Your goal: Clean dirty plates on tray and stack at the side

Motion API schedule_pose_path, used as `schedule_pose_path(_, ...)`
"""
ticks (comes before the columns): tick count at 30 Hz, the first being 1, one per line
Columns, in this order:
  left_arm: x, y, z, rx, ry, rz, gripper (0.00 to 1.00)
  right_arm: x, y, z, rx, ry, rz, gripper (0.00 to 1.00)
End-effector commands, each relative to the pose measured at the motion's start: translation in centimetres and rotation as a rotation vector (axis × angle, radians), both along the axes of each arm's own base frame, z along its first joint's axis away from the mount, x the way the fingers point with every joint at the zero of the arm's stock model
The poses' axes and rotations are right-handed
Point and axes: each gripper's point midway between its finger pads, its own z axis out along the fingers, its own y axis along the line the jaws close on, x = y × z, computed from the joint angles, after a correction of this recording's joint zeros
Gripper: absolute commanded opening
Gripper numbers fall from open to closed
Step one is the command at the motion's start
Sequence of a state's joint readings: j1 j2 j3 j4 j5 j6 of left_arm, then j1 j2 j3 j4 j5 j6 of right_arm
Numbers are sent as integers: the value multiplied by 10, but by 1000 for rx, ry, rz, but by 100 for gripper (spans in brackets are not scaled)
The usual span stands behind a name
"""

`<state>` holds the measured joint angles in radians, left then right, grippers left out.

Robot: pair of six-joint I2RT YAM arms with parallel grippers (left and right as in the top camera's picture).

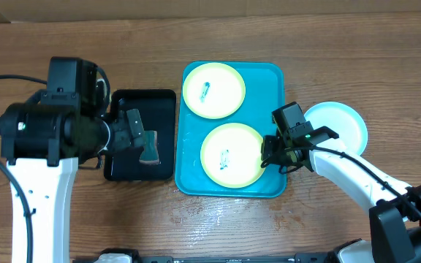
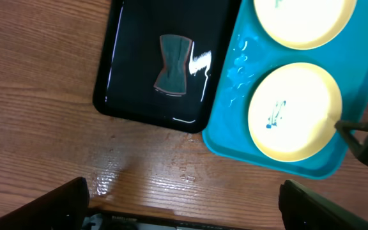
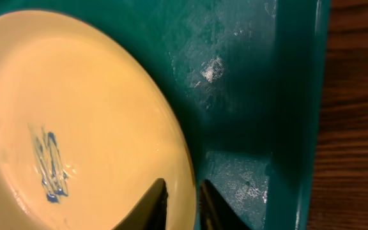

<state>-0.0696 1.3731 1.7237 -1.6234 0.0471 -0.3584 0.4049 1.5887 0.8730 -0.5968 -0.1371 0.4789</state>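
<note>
While the left gripper point(image 2: 184, 184) hung over the black tub point(image 1: 163, 109), its fingers point(image 2: 50, 204) were seen only as dark, blurred wedges cut off at the near corners of the left wrist view. They were spread wide apart with nothing between them. A green, bow-tie-shaped sponge point(image 2: 174, 66) was seen lying in the tub; from overhead it was partly covered by that gripper.

The tray point(image 1: 269, 77) lay just right of the tub, and two yellow-green plates were carried on it, the far plate point(image 1: 213, 90) and the near plate point(image 1: 232, 155). A small blue smear point(image 3: 48, 169) was seen on the near one.

The right gripper point(image 3: 181, 185) was set at the near plate's right edge, one finger over the plate and the other outside its rim. A narrow gap was left between them, and whether the rim was pinched could not be told.

The cyan plate point(image 1: 342, 128) lay on the table point(image 1: 50, 36) right of the tray, its near left part hidden by the right arm.
</note>
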Motion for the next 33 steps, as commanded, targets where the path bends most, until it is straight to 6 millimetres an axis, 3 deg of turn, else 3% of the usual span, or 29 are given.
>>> schedule_pose_path(1, 5, 7, -15, 40, 42, 4, 93, 12, -1, 15, -16, -40, -4, 25)
schedule_pose_path(6, 16, 11, -55, 67, 77, 28, 87, 15, 0, 62, -20, -106, 72, 26)
schedule_pose_path(10, 23, 8, -99, 70, 110, 19, 81, 9, -1, 97, 12, -174, 70, 27)
schedule_pose_path(14, 24, 15, -152, 116, 170, 26, 67, -3, -1, 121, 56, -213, 78, 27)
schedule_pose_path(18, 36, 14, -191, 113, 184, 24, 60, -9, -4, 128, 59, -219, 79, 27)
schedule_pose_path(23, 54, -6, -230, 33, 219, -25, 57, -11, -4, 125, 58, -207, 80, 27)
schedule_pose_path(25, 57, -10, -245, 29, 244, -43, 51, -12, -4, 125, 56, -203, 80, 27)
schedule_pose_path(30, 52, -12, -283, 21, 344, -46, 30, -16, -6, 122, 48, -185, 80, 27)
schedule_pose_path(32, 48, -12, -292, 24, 378, -46, 6, -17, -7, 122, 47, -180, 80, 27)
schedule_pose_path(33, 47, -12, -295, 24, 386, -46, 4, -17, -7, 122, 46, -178, 80, 27)
